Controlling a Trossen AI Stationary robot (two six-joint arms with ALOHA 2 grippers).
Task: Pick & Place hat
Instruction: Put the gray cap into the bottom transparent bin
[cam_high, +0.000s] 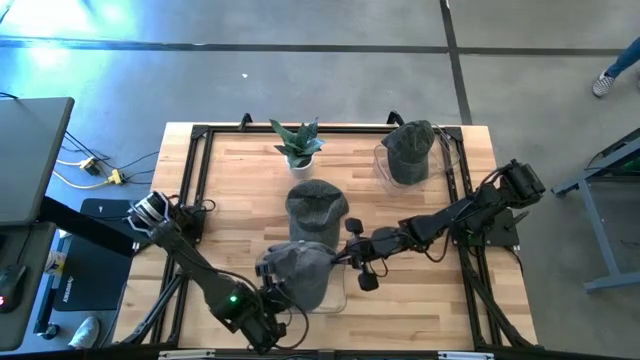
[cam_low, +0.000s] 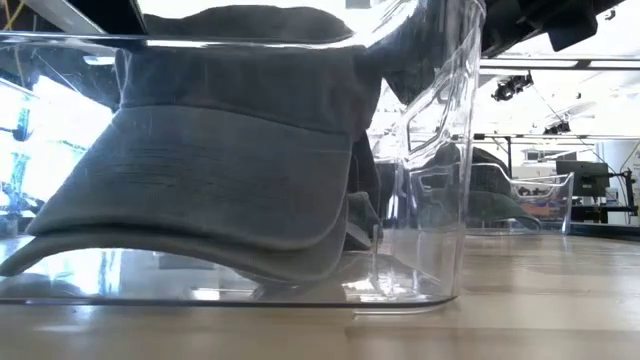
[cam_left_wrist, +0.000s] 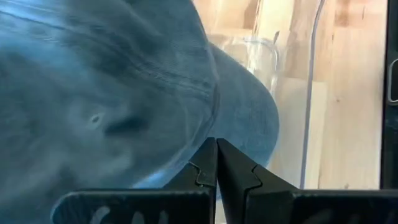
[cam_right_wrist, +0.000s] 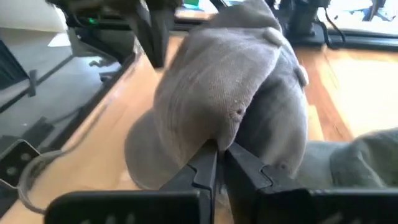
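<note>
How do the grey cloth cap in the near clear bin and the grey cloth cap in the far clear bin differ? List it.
The near grey cloth cap is pinched by the right gripper; the far grey cloth cap is untouched. The near cap sits by the front edge, the far cap at the back right corner. Both are grey and in clear bins.

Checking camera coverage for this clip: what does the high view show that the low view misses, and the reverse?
Only the high view shows the potted plant, a loose hat mid-table, and the right gripper shut on the front hat. Only the low view shows that hat's brim lying inside the clear bin. Both show the far bin's hat.
</note>
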